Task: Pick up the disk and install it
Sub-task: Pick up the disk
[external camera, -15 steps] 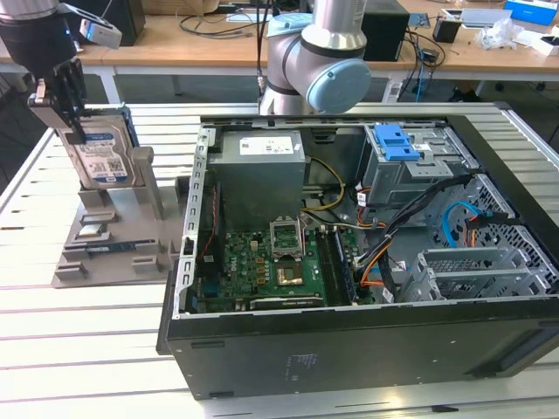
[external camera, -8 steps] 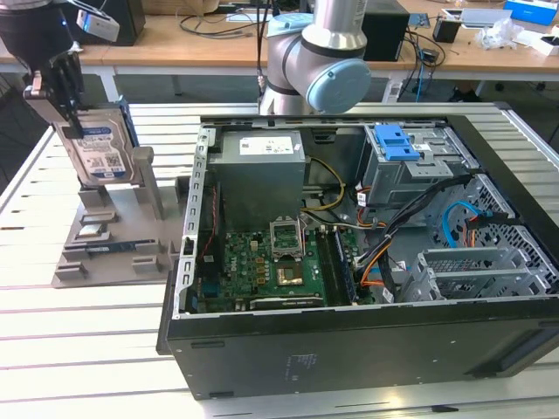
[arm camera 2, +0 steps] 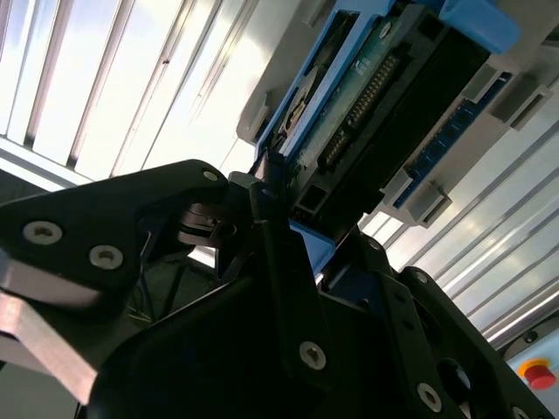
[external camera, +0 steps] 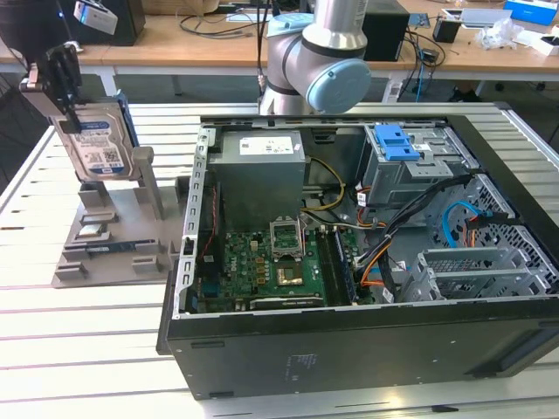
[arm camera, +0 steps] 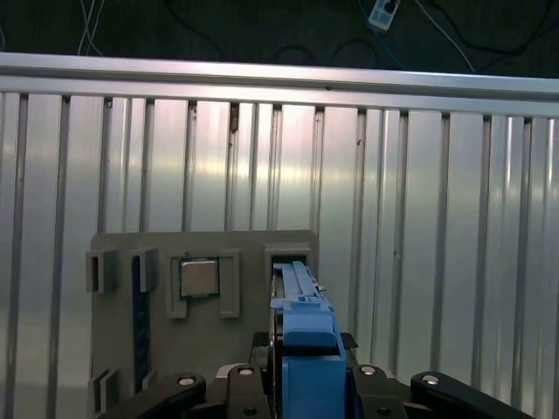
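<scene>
Exterior view: open black metal computer case (external camera: 349,349) holds grey power-supply box (external camera: 260,175), green motherboard (external camera: 262,271), silver drive cage (external camera: 410,175) | black gripper (external camera: 59,83) clamped on silver blue-bracketed disk (external camera: 98,144), upright, at case's 10 o'clock, over grey plastic holder (external camera: 113,253) | first wrist view: square silver chip (arm camera: 199,278) seated in holder pocket | second wrist view: disk's green circuit board (arm camera 2: 367,96)

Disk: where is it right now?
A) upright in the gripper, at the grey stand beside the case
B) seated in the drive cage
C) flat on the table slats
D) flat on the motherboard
A: in the exterior view the gripper clamps the disk upright at the grey stand, outside the open case.
</scene>
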